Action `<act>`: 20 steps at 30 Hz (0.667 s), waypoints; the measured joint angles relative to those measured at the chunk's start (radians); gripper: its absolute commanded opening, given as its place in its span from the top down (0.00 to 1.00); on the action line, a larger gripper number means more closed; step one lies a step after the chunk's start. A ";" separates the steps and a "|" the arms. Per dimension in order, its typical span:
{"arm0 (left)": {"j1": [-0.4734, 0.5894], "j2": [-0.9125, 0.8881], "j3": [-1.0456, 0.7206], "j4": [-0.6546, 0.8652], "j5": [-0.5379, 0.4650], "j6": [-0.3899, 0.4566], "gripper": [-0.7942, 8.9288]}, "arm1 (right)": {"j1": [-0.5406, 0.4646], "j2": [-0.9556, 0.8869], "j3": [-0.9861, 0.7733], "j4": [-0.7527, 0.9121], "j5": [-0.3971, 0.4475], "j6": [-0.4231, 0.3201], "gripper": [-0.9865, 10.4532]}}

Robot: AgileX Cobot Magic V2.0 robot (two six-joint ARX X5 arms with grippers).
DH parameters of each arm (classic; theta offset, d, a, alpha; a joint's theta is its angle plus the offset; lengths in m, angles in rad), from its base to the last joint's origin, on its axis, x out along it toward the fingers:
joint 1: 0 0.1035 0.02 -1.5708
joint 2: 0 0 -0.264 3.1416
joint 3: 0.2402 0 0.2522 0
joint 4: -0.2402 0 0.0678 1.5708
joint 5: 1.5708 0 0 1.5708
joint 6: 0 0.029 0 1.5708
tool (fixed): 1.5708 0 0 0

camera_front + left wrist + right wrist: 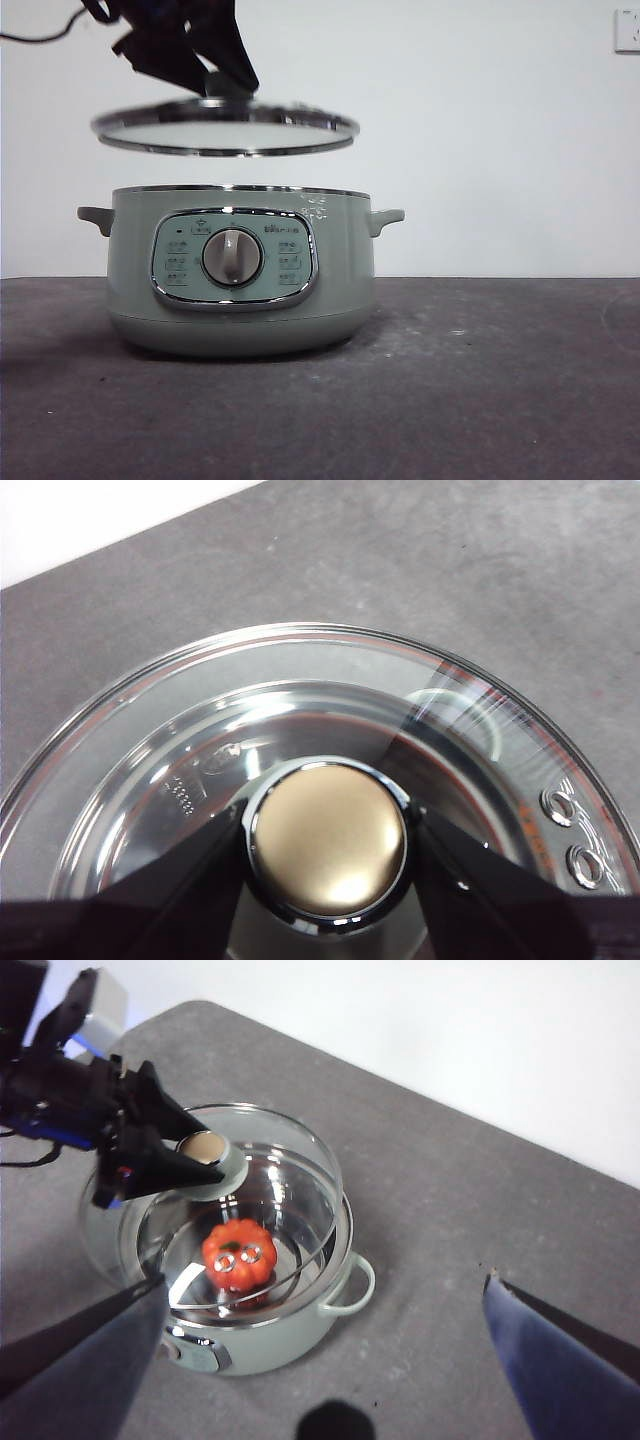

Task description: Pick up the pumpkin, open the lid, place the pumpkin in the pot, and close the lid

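Upper left of the front frame, my left pincer point(215, 80) is clamped on the lid point(225, 128), held above the pot point(240, 275). The pumpkin point(239, 1252) sits inside. I should lower level and centred. My right pincer point(320, 1360) hangs apart.

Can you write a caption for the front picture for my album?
Left end effector holds the glass lid just above the green pot.
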 measured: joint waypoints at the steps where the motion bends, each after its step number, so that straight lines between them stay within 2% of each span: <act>1: 0.000 0.010 0.000 0.005 0.000 0.001 0.93 | 0.000 0.000 0.000 -0.003 0.000 0.000 0.42; 20: -0.007 0.113 0.000 0.033 0.000 0.003 0.93 | 0.000 0.000 0.000 -0.003 0.000 0.000 0.42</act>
